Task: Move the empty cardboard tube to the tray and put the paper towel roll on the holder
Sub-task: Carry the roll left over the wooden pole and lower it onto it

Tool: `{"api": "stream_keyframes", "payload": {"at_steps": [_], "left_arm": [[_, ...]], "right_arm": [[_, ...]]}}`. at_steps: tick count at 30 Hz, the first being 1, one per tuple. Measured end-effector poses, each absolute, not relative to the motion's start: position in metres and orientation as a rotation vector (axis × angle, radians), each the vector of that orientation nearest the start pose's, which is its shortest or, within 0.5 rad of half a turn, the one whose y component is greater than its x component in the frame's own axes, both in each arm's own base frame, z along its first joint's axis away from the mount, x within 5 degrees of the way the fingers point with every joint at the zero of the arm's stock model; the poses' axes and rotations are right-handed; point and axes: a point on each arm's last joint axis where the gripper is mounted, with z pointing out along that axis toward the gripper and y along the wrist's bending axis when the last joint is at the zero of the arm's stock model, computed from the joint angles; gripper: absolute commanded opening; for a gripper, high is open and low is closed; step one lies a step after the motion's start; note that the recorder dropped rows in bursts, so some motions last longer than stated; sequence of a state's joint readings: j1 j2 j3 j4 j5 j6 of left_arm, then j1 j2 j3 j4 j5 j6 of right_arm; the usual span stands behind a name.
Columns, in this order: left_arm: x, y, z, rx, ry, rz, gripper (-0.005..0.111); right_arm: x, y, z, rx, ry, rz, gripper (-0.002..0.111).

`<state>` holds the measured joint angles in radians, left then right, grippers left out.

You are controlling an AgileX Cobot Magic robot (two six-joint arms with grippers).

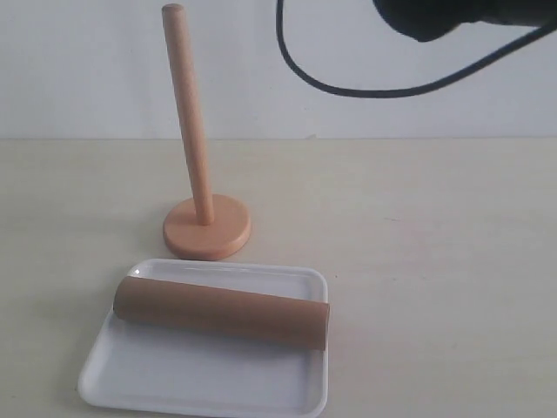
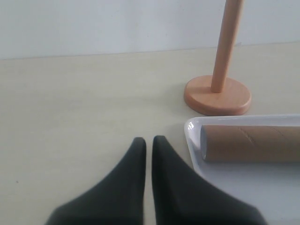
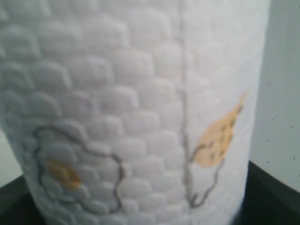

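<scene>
The empty cardboard tube [image 1: 222, 312] lies on its side across the white tray [image 1: 174, 383] near the table's front. Behind the tray stands the wooden holder [image 1: 193, 139], its rod bare. In the left wrist view my left gripper [image 2: 149, 139] is shut with nothing in it, well above the table and back from the tray [image 2: 243, 187]. The paper towel roll [image 3: 136, 103] fills the right wrist view, held between the dark fingers [image 3: 274, 197] of my right gripper. The roll is out of the exterior view.
A dark part of the right arm [image 1: 435, 17] and its black cable [image 1: 348, 87] hang at the top right of the exterior view. A pale wall stands behind the beige table [image 1: 435, 261].
</scene>
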<state>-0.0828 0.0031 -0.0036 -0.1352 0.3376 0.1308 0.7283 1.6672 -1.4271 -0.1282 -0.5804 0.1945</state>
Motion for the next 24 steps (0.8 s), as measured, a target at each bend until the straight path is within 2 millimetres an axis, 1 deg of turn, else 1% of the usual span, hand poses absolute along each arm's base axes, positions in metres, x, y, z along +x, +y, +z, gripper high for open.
{"api": "stream_keyframes", "payload": {"at_steps": [6,13,18,24], "left_arm": [[0.053,-0.009,0.184,0.11,1.815,-0.097,0.004],[0.053,-0.009,0.184,0.11,1.815,-0.097,0.004],[0.053,-0.009,0.184,0.11,1.815,-0.097,0.004],[0.053,-0.009,0.184,0.11,1.815,-0.097,0.004]], "right_arm": [[0.312,0.286,0.41,-0.447,1.158,0.747,0.0],[0.327,0.297,0.4,-0.468,1.254,0.72,0.0],[0.331,0.301,0.394,-0.473,1.274,0.715,0.0],[0.337,0.306,0.38,-0.495,1.316,0.693,0.0]]}}
